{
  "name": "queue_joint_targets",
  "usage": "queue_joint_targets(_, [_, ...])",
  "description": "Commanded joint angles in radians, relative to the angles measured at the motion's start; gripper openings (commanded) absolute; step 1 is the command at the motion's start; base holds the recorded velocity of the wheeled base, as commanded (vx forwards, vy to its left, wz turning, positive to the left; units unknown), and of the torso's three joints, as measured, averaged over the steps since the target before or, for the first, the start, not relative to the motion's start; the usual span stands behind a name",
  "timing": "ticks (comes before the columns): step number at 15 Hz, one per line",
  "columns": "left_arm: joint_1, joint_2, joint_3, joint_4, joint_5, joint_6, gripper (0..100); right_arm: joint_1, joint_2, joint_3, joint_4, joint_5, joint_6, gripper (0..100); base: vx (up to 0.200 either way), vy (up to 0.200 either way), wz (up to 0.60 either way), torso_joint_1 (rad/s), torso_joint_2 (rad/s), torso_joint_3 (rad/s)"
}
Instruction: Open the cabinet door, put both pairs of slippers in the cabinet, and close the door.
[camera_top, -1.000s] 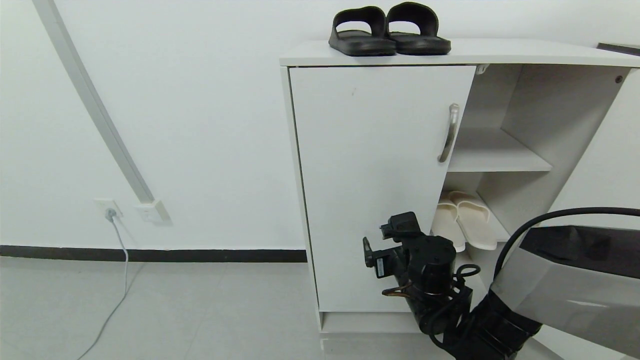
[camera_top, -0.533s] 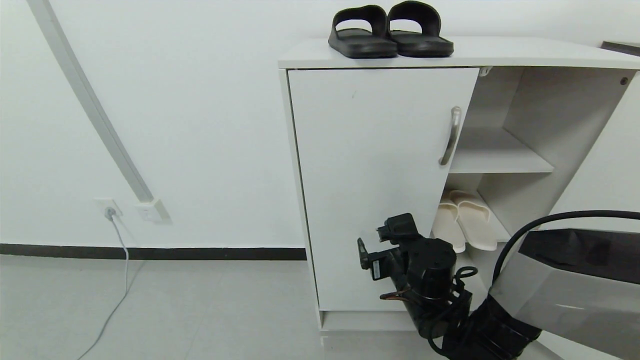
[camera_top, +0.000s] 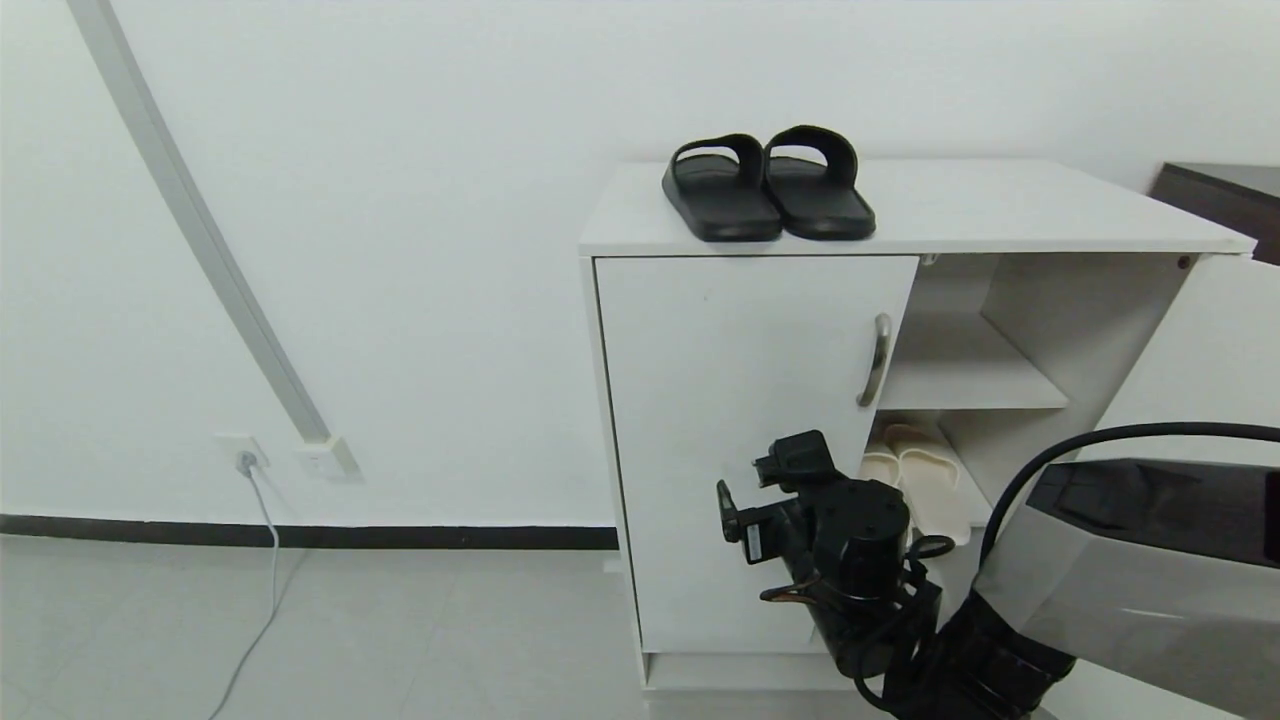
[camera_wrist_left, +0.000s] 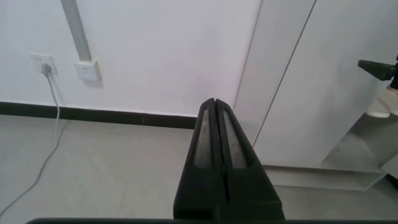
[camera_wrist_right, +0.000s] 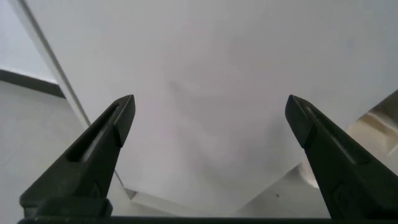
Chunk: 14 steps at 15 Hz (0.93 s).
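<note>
We judge first pair stowed: pale slippers (camera_top: 915, 478) lie low inside cabinet (camera_top: 1000, 210), right-hand door (camera_top: 1200, 350) open. On cabinet top sit black slippers (camera_top: 768, 186). Our right gripper (camera_wrist_right: 209, 102), spread wide, hangs low facing closed door (camera_top: 740, 420); left gripper (camera_wrist_left: 214, 109) pressed together. Next we need lift to top, grasp black pair

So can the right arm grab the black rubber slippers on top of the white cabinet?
Probably yes. The black rubber slippers sit uncovered on the white cabinet, and the right gripper is open, though low before the closed door.
</note>
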Motion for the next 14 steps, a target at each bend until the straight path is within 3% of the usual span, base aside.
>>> queue_joint_targets(1, [0.001, 0.001, 0.0, 0.0, 0.001, 0.0, 0, -0.001, 0.006, 0.0, -0.002, -0.001, -0.001, 100, 0.0, 0.0, 0.0, 0.134, -0.47, -0.334])
queue_joint_targets(14, [0.001, 0.001, 0.0, 0.0, 0.001, 0.0, 0, -0.001, 0.021, 0.0, -0.01, -0.001, -0.001, 100, 0.0, 0.0, 0.0, 0.179, -0.5, -0.317])
